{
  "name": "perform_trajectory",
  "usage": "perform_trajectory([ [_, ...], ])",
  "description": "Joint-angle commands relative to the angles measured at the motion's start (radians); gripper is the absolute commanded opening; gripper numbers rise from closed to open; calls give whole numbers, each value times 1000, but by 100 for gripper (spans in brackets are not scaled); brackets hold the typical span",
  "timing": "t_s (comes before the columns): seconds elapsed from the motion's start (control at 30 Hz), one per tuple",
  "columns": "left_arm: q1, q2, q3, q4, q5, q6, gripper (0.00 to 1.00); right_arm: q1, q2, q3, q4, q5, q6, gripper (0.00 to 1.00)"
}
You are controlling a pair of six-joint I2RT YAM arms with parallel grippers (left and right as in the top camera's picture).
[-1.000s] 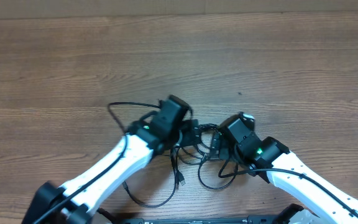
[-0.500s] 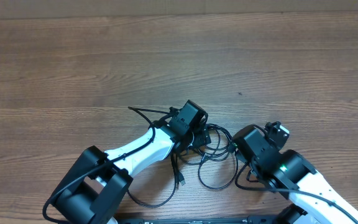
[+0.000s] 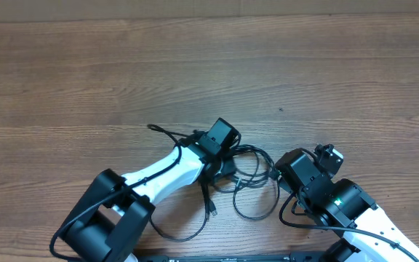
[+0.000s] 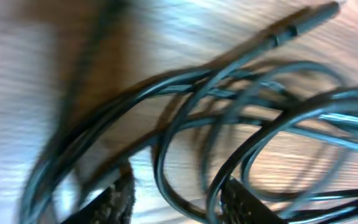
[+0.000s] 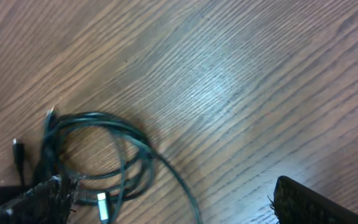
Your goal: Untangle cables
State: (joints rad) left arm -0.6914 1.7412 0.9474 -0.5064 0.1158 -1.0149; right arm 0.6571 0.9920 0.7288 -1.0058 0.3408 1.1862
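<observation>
The cables lie as a tangle of thin black loops in the middle front of the table. One tail ends in a small plug. My left gripper sits over the tangle's left side. In the blurred left wrist view it is open, with several strands crossing between its fingers and a plug end at top right. My right gripper is just right of the tangle. In the right wrist view it is wide open, with loops at left and one strand running between the fingers.
Bare wooden table extends behind and to both sides. A long cable loop trails toward the front edge under my left arm. A thin black lead sticks out left of the left wrist.
My left gripper has moved down onto the tangle. My right gripper has drawn back to the right and toward the front, off the tangle. The loops have spread a little.
</observation>
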Motion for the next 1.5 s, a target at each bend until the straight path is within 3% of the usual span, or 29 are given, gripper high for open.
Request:
perform_trajectory([
  [0.0, 19, -82, -14, -14, -71, 6, 50, 4, -3, -5, 5, 18, 14, 100],
  [0.07, 8, -108, -14, -6, -71, 5, 52, 4, -3, -6, 9, 18, 14, 100],
  [0.3, -76, -119, -15, 69, -127, 5, 81, 4, -3, -6, 17, 15, 14, 100],
  [0.7, -94, -2, -15, 103, -215, -11, 82, 4, -2, -12, 4, -10, 14, 100],
  [0.8, -94, 42, -15, 156, -167, -11, 74, 4, -2, -12, 4, -10, 14, 100],
  [0.97, -94, 84, -15, 209, -141, -10, 68, 4, -2, -12, 4, -13, 14, 100],
  [1.17, -94, 85, -15, 204, -142, -10, 49, 4, -2, -12, 4, -13, 14, 100],
  [1.27, -94, 85, -15, 203, -141, -10, 47, 4, -2, -12, 4, -18, 14, 100],
  [1.33, -94, 85, -15, 198, -142, -10, 34, 4, -2, -12, 4, -23, 14, 100],
  [1.37, -94, 85, -15, 195, -142, -9, 25, 4, -2, -12, 3, -25, 14, 100],
  [1.4, -94, 85, -15, 191, -141, -6, 9, 4, -2, -12, 3, -29, 14, 100],
  [1.47, -92, 85, -15, 185, -140, 0, 4, 4, -2, -12, 0, -29, 14, 100],
])
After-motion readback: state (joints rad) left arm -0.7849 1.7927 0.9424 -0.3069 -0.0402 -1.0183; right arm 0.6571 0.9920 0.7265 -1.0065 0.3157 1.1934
